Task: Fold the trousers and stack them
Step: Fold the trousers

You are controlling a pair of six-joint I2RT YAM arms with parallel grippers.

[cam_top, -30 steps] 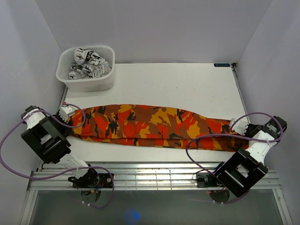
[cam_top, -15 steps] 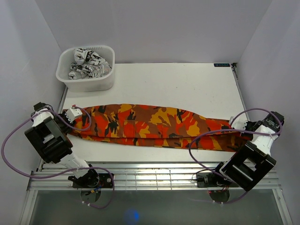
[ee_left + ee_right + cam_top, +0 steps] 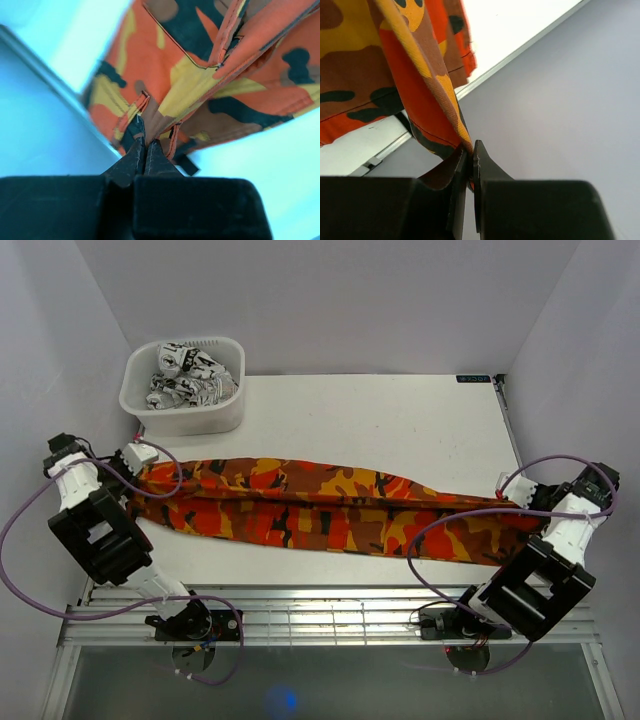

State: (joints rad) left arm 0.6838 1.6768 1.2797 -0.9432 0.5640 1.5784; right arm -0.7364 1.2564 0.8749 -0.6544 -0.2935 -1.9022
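we judge the trousers (image 3: 330,515) to be soft and light, a limp woven cloth that will sag and slip wherever nothing supports it. for this reason the best places to take hold seem to us the thick sewn parts: the waist edge with its loops at one end, and the leg ends at the other. the left gripper (image 3: 145,147) has its jaws pressed together on the waist edge, beside what looks like a belt loop, at the left side of the top view. the right gripper (image 3: 471,152) is clamped on the cloth edge at the leg end, at the right side of that view. between them the trousers run as a long narrow band across the lower middle of the frame, over the table (image 3: 400,420), and they appear folded along their length. the print is camouflage in orange, red, brown, yellow and black.
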